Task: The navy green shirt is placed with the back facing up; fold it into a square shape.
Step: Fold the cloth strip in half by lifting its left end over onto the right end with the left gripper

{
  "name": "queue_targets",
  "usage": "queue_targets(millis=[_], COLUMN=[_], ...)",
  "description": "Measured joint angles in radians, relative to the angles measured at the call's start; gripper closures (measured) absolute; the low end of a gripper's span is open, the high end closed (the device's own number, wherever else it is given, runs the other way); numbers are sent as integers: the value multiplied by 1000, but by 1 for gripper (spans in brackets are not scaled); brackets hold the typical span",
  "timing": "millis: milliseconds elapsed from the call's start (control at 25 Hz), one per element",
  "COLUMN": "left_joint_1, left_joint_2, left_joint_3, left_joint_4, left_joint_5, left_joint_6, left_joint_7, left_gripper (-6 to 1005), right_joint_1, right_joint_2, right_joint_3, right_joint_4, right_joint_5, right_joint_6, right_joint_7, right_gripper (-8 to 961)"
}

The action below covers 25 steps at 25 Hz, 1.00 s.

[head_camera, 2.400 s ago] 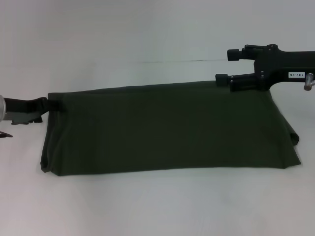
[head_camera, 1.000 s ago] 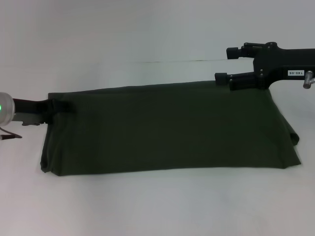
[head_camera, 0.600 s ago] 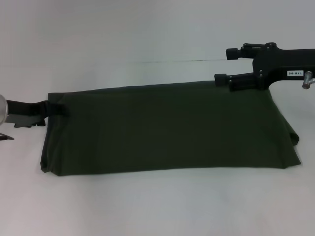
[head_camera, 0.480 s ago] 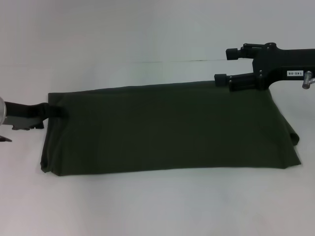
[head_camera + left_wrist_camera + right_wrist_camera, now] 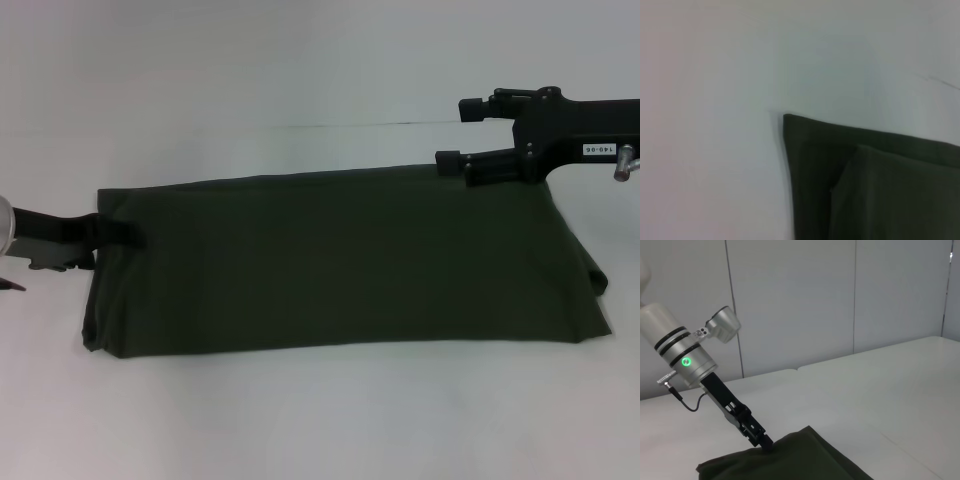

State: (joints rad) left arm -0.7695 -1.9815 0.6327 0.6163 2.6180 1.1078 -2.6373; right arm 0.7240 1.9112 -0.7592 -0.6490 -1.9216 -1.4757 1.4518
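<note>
The navy green shirt (image 5: 340,262) lies flat on the white worktop (image 5: 320,420) as a wide, folded band, its long edges running from the robot's left to its right. The near edge is straight, and at the right end a small lip of cloth bulges out past the corner. In the left wrist view a far corner of the shirt (image 5: 870,180) shows more than one layer, with an upper fold set slightly in from the edge of the layer below.

The left gripper (image 5: 128,236) reaches in low from the left side and meets the shirt's left end near its far corner. A dark fingertip lies over the edge of the cloth there. From the right wrist view the same gripper (image 5: 765,444) slants down from its silver wrist, which carries a green light, and its tip sinks into the raised corner of the shirt (image 5: 790,460). The fingers are too dark and small to be sure whether it is pinching the fabric, and I cannot tell whether they are closed.

The right gripper (image 5: 452,135) hangs over the far right corner of the shirt. Its two fingers are spread apart, one above the other in the head view, with the lower one just at the cloth's far edge and nothing between them.
</note>
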Motion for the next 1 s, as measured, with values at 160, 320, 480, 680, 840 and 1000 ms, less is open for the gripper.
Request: queue_targets(millis=[160,320,480,680,840,1000], left_joint_1=[0,-3,-15,-18,-19,-18], left_joint_2=[0,-1,1,0,-6,-11], left_joint_3=[0,0,2,7,8,10], left_joint_4=[-3,10,13,7,1,-10], left_joint_5=[14,9,8,7,6,4], left_joint_6=[1,8,30,30,20,23], left_joint_7=[-5,-6,-6,-5,-1,3], left_gripper=[140,140,140,140,139,139], right_joint_1=[0,0,0,0,1,2], right_joint_2=[1,1,2,3,4,5], right_joint_3=[0,0,0,0,0,0], right_joint_4=[-9,-12,-13,-14,-14,-14], right_joint_5=[-2,-7,-8,-8,-10,-10], right_joint_6=[0,1,0,0,1,1], right_joint_7=[-1,-1,0,-1,-1,-1], right_gripper=[37,37,37,37,37,36])
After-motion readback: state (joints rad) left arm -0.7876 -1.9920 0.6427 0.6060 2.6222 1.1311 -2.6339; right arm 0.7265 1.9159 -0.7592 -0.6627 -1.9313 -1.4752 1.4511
